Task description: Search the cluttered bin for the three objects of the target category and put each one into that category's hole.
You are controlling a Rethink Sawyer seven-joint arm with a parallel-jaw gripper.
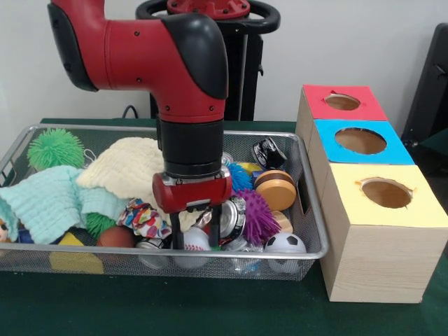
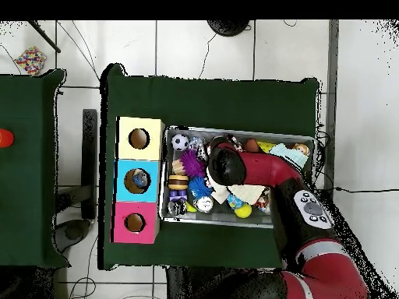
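Although I cannot tell which category I am after, something already lies in the blue hole [image 2: 139,180] seen from overhead, while the yellow hole [image 2: 139,138] and red hole [image 2: 134,223] look empty, so most of the job remains. Crushed cans [image 1: 234,217] and a baseball [image 1: 195,240] lie right at my gripper [image 1: 197,234], a soccer ball [image 1: 285,243] just beside. My gripper is down in the bin [image 1: 314,238] with its fingers apart, gripping nothing I can see.
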